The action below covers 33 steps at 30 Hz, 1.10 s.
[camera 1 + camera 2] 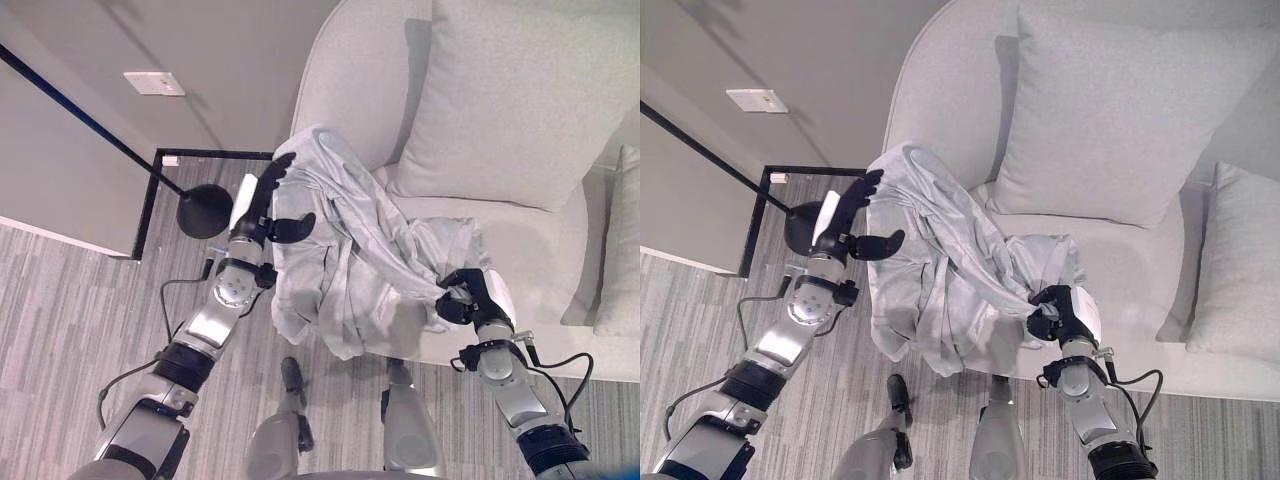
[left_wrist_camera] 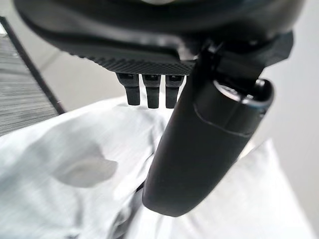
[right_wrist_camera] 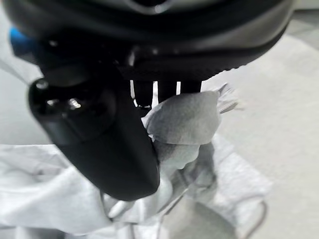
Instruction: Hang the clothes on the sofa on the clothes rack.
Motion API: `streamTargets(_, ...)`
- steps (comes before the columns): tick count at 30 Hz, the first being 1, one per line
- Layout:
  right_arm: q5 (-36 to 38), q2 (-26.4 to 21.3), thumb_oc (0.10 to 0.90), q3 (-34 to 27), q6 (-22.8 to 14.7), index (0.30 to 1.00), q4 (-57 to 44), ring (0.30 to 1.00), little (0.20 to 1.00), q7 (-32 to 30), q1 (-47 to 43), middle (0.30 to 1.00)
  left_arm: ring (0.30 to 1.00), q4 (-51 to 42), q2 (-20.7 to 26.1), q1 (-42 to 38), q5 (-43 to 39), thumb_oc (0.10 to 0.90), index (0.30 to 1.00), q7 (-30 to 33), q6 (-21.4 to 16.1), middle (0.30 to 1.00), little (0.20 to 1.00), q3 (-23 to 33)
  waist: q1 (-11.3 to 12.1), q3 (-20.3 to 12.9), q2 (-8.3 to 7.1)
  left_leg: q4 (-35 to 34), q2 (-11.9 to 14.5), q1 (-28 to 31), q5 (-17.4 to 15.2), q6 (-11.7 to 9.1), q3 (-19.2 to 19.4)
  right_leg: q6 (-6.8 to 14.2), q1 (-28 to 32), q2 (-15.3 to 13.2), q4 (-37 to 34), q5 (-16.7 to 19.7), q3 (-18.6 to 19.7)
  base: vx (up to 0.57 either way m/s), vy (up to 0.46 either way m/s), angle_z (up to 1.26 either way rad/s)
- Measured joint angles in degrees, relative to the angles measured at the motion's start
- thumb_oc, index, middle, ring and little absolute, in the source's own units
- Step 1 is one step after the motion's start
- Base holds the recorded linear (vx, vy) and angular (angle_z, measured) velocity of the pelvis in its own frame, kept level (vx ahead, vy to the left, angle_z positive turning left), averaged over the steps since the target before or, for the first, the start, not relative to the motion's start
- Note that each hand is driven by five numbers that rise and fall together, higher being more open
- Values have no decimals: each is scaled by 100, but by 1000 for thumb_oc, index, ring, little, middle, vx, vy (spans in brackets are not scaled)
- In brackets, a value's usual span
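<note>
A: Since the right robot hand (image 1: 470, 297) has its fingers curled tight round a bunch of the pale garment (image 1: 350, 255), at lower right of the frame, I'd lift by that grip first.

B: Agreed. In the right wrist view a wad of cloth sits pinched between thumb and fingers, so it looks secure. And the left robot hand (image 1: 262, 205)?

A: Centre left, fingers straight and thumb spread, moving beside the garment's high edge without closing. To do this well, it should probably close on that edge before any lift, so the cloth stays spread between both hands.

B: The garment itself drapes over the sofa (image 1: 520, 225) arm and front edge, stretched between the two hands, its hem hanging toward the floor.

A: The rack's dark pole and round base (image 1: 204, 211) stand just left of it, so the carry looks short.
</note>
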Motion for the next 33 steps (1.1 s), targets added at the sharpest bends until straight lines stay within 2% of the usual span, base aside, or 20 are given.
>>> streamTargets(3, 0, -14, 400, 167, -5, 300, 0, 300, 300, -42, -147, 300, 900, 458, -9, -392, 210, 800, 900, 336, 38, 900, 900, -80, -25, 0, 0, 1, -5, -123, 19, 8, 18, 0, -139, 0, 0, 26, 27, -19, -19, -2)
streamTargets(7, -1, -20, 400, 269, -68, 300, -26, 300, 300, -117, -203, 300, 900, 933, 276, -931, 552, 800, 900, 591, 65, 900, 900, -196, -66, -1, -24, 0, -13, -247, 18, 8, 93, 7, -309, 3, 0, 47, 105, -12, -18, -7)
streamTargets(13, 0, -67, 400, 279, -170, 300, -31, 300, 300, -176, -149, 300, 900, 1065, 440, -1286, 647, 800, 900, 941, 78, 900, 900, -101, -140, 19, -57, 0, -1, -429, 18, 8, 152, 7, -535, 25, 0, 59, 165, 11, -34, -6)
streamTargets(18, -1, -64, 400, 391, -282, 300, -39, 300, 300, -247, -184, 300, 900, 1013, 496, -1317, 620, 800, 900, 1217, 19, 900, 900, -58, -148, 139, -266, -2, -7, -433, 9, -1, 209, 34, -582, 27, -1, 65, 234, 10, -26, -5)
streamTargets(21, -1, -64, 400, 390, -284, 300, -56, 300, 300, -252, -183, 300, 900, 1023, 566, -1351, 621, 800, 900, 1223, 8, 900, 900, -67, -152, 144, -323, -4, -9, -441, 7, -2, 238, 46, -610, 26, -1, 72, 260, 5, -23, -5)
streamTargets(22, -1, -65, 400, 389, -285, 300, -75, 300, 300, -259, -171, 300, 742, 1030, 581, -1357, 620, 695, 742, 1227, 6, 742, 742, -71, -159, 141, -332, -5, -9, -450, 4, -4, 246, 47, -625, 26, -1, 73, 266, 7, -21, -3)
streamTargets(23, -1, -64, 400, 389, -290, 300, -82, 300, 300, -268, -163, 300, 476, 1031, 581, -1357, 620, 518, 476, 1246, -2, 476, 476, -71, -160, 141, -333, -5, -9, -460, 4, -4, 249, 49, -638, 26, -1, 74, 268, 0, 0, 0)
streamTargets(24, -1, -64, 400, 389, -299, 300, -82, 300, 300, -268, -161, 300, 300, 1030, 580, -1357, 609, 400, 300, 1260, -56, 300, 300, -71, -158, 141, -333, -5, -10, -489, 6, -4, 253, 54, -668, 26, -1, 80, 275, 0, 0, 0)
streamTargets(29, -1, -64, 400, 382, -365, 300, -82, 300, 300, -268, -147, 300, 300, 1025, 513, -1347, 416, 400, 300, 1332, -68, 300, 300, -44, -158, 141, -337, -1, -11, -510, 17, 7, 253, 40, -683, 29, 0, 98, 274, 8, -22, 0)
streamTargets(33, -6, -64, 400, 373, -358, 300, -81, 300, 300, -268, -130, 300, 300, 1020, 489, -1348, 387, 400, 300, 1211, 76, 300, 300, 10, -164, 141, -336, 0, -2, -397, 19, 10, 250, 34, -565, 39, 0, 103, 265, 3, -9, 0)
